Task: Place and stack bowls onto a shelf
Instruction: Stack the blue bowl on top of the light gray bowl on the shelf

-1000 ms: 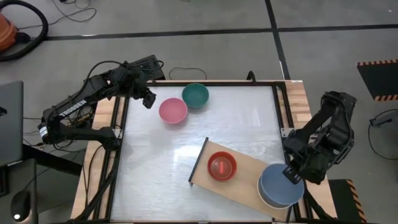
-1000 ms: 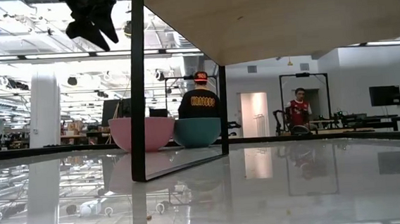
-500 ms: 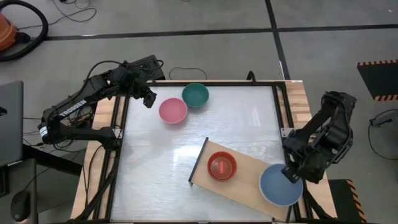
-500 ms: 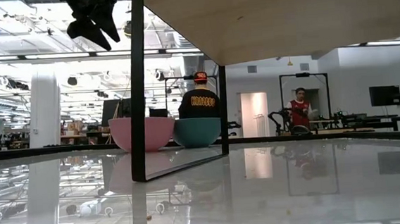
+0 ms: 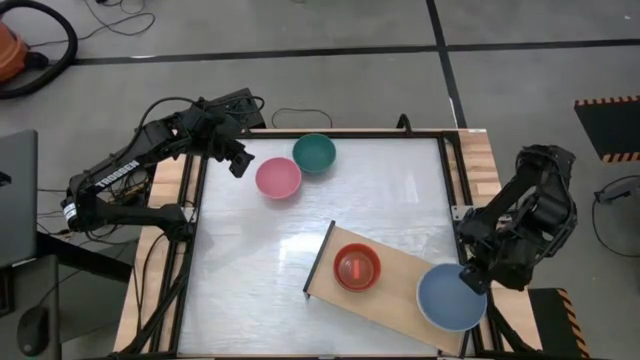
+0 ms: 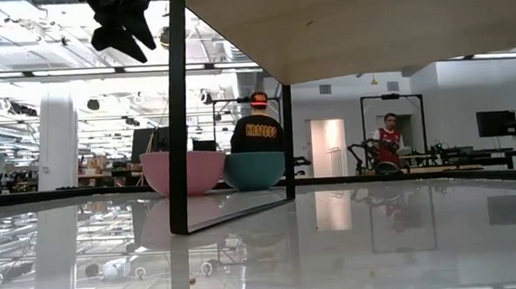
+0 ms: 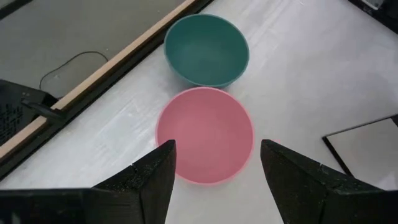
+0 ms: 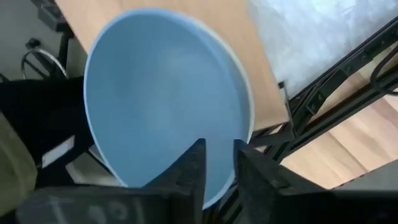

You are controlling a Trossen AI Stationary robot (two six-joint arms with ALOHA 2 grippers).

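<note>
Right pincer (image 5: 470, 283), fingers narrowly parted over the blue-grey bowl's (image 5: 448, 298) rim on the shelf (image 5: 398, 290), lower right; left pincer (image 5: 238, 160) wide above the pink bowl (image 5: 278, 177).

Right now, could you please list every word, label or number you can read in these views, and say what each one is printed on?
"TROSSEN": white letters along the dark left robot arm, high view.
Yellow lettering on the back of a person's dark shirt, low view: too blurred to read.
No other text is legible.

Bright, even overhead light — broad glare on the glossy tabletop (image 5: 390, 215), mirror-like reflections in the low view.
</note>
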